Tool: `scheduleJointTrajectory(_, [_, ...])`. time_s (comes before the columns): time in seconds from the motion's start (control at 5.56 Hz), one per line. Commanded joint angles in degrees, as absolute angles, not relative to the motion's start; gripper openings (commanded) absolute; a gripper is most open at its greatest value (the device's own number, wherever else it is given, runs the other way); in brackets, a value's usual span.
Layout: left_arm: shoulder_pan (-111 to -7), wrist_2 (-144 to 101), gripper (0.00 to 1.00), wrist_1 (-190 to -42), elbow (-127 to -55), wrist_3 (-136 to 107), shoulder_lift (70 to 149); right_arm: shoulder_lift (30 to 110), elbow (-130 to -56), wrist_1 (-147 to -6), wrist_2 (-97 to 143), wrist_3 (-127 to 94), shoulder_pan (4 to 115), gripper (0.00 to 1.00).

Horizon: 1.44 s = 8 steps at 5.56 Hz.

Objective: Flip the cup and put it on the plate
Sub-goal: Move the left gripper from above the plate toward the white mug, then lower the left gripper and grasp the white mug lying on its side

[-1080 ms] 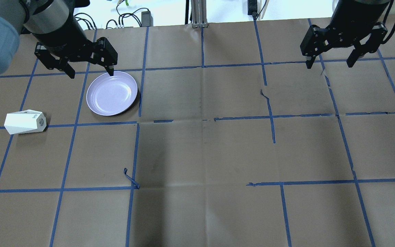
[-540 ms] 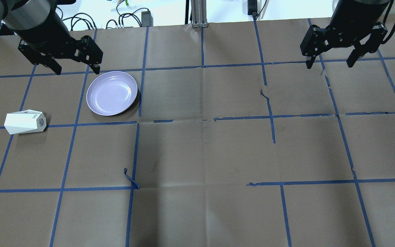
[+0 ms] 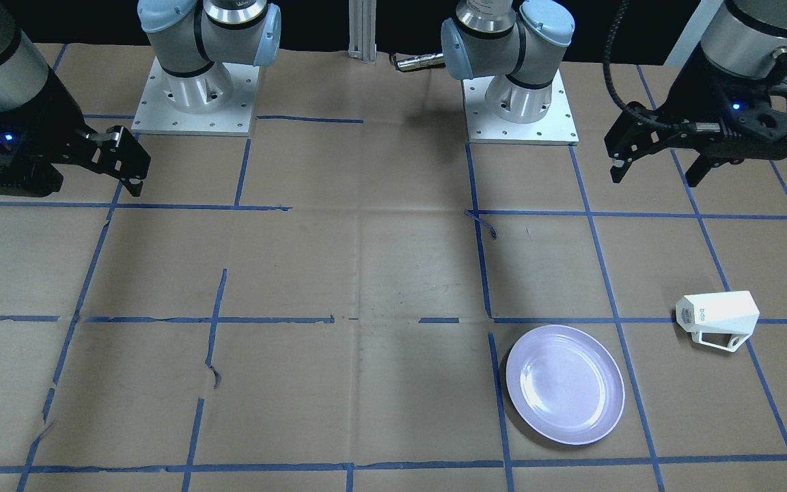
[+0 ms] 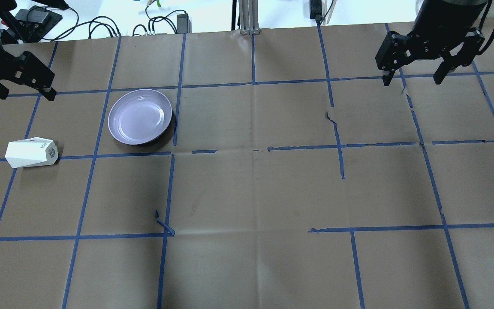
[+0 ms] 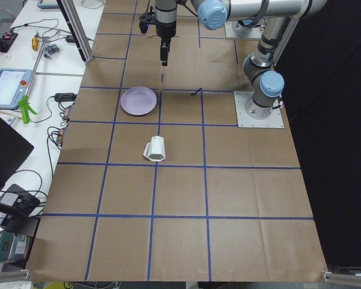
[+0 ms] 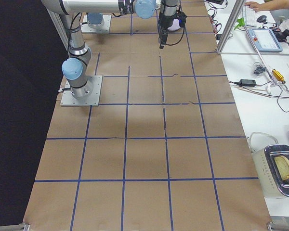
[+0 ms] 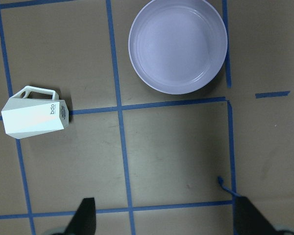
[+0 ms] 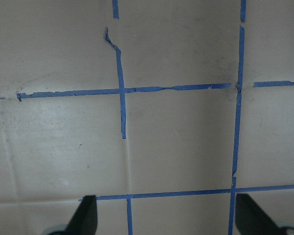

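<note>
1. Big table covered in brown paper (image 4: 247,193) with a blue tape grid (image 4: 174,120). Cables (image 4: 157,19) trail along the far edge at the top of the overhead view.
2. The small white faceted mug with an angular loop handle (image 4: 31,152) lies on its side at the left edge of the overhead view. Its narrow printed base points right and its mouth faces the frame edge. In the left wrist view the handle (image 7: 36,90) sticks out on the upper side, low to the paper.
3. The round glossy pale lavender plate (image 4: 140,116) sits up and to the right of the mug, near it but clearly apart. The mug isn't on it yet.
4. The left gripper (image 4: 27,95) hangs in the upper left corner, beyond the mug, fingers spread wide with nothing between them. The right gripper (image 4: 411,81) is way over in the upper right, also spread and holding nothing.
5. My guess is glazed ceramic: rigid, fairly light, slick, and it'd chip if dropped or clonked onto the plate.
6. The taper is the annoying bit, since a squeeze near the base could squirt it out. I'd pinch across two opposite flat facets toward the wider mouth end, clear of the handle. Then roll the wrist to stand it up and set it down gently.
</note>
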State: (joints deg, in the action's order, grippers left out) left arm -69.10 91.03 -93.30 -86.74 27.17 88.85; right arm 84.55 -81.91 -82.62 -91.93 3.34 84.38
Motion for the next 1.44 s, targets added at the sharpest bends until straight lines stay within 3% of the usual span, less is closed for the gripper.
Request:
scheduleJointTrajectory(0.0, [-57.19,89.31,0.99,-94.56,-87.53,43.34,90.52,84.55,-81.91,-82.62,-91.93,3.34,84.38,1.0])
scheduleJointTrajectory(0.54, [-43.54,77.57,0.99,-90.28,-85.01,56.86,106.13,84.55,-81.91,-82.62,-91.93,3.34,84.38,1.0])
scheduleJointTrajectory(1.26, [-39.47,70.08,0.98,-90.87,-76.03,57.91,123.37,84.55,-81.91,-82.62,-91.93,3.34,84.38,1.0])
